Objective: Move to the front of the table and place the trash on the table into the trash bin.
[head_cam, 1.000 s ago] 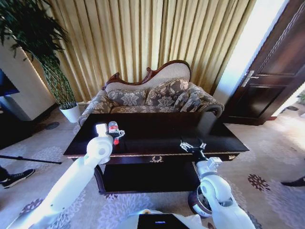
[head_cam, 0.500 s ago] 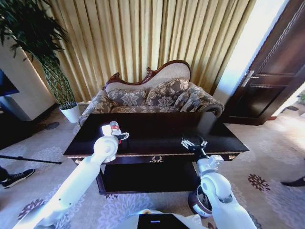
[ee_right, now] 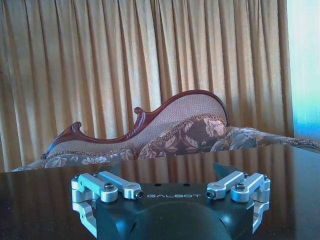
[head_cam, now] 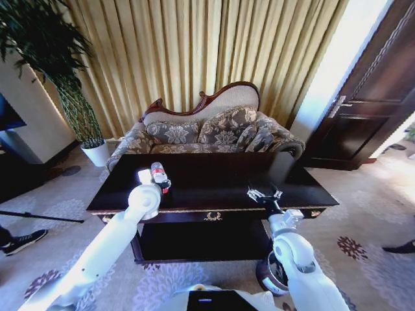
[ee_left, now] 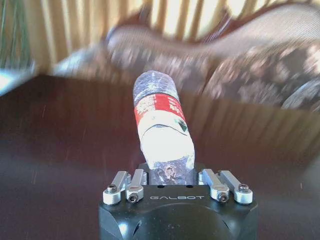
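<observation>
Left claw [head_cam: 161, 184]: over the left part of the bench [head_cam: 214, 181], closing on the bottle [head_cam: 157, 173]; in the left wrist view the bottle [ee_left: 160, 120] sticks out from between the jaws, tilted, red label facing the camera.
Bottle: still on the glossy top, not yet lifted.
Right claw [head_cam: 262, 194]: low over the right front part of the bench, jaws spread wide with nothing between them; the right wrist view shows both finger links [ee_right: 107, 188] splayed apart.
Bin [head_cam: 271, 275]: on the carpet at the bench's right front corner, mostly hidden behind the right arm.
Sofa [head_cam: 207, 133]: just behind the bench, along its far edge.
Curtain [head_cam: 194, 52]: behind the sofa.
Plant pot [head_cam: 97, 153]: on the floor beyond the bench's left end.
Door [head_cam: 369, 110]: dark, to the right.
</observation>
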`<state>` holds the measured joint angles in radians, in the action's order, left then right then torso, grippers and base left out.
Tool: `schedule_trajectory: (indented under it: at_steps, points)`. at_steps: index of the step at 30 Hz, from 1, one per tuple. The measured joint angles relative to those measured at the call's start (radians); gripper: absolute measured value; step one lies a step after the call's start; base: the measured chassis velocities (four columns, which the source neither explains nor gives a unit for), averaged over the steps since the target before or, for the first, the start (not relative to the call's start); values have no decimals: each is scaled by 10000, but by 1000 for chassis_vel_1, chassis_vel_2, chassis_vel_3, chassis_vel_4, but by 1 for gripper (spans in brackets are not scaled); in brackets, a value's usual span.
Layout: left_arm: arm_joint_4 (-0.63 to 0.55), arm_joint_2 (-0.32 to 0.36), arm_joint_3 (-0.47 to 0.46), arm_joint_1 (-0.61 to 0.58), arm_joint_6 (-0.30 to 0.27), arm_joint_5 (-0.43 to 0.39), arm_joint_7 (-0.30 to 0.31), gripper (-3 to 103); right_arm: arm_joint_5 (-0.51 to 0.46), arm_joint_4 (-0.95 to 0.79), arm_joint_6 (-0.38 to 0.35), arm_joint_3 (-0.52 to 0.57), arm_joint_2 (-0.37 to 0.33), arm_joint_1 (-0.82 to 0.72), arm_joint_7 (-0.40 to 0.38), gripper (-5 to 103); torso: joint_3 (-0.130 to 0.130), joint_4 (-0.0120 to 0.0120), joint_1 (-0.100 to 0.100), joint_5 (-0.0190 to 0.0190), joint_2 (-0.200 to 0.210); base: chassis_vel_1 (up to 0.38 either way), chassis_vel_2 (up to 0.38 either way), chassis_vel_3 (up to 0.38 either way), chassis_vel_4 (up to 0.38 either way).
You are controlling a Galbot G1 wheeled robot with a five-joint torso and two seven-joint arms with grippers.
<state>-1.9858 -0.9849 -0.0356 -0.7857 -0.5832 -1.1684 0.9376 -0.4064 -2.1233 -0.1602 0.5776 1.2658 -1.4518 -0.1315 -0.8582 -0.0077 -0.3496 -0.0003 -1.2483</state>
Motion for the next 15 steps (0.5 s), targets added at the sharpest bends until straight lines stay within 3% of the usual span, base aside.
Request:
schedule_trajectory:
  at_steps: [2,3,5,8,9,11,12,14,15]
  points:
    - [247,221,-35,-214,534,2458,-1786,34,-163,0,0,-74,-138,124,0,100,0,0,0,2,0,0,0,0,0]
    - [247,221,-35,-214,534,2458,-1786,34,-163,0,0,-74,-138,124,0,100,0,0,0,2,0,0,0,0,0]
    - [610,502,-51,-443,1466,4821,-3813,30,-409,-2,-76,-212,-401,333,1,100,0,2,0,0,0,0,0,0,0]
    - [1145,1086,-9,-750,3191,7654,-6049,26,-1349,-59,-442,-399,-876,718,39,100,0,2,0,3,0,0,0,0,0]
    - [1145,1086,-9,-750,3191,7654,-6049,26,-1349,-59,-442,-399,-876,718,39,100,0,2,0,3,0,0,0,0,0]
    - [1597,1475,135,-867,4589,8961,-7232,26,-2580,-151,-866,-506,-1213,1052,220,100,0,4,0,1,0,0,0,0,0]
    - [1717,1547,170,-873,4924,9229,-7473,26,-2812,-166,-942,-534,-1268,1116,269,100,0,3,0,1,0,0,0,0,0]
    - [2348,1762,370,-751,6512,10447,-8410,26,-4143,-156,-1300,-779,-1527,1557,626,100,0,3,1,0,-1,0,0,0,0]
    - [2348,1762,370,-751,6512,10447,-8410,26,-4143,-156,-1300,-779,-1527,1557,626,100,0,3,1,0,-1,0,0,0,0]
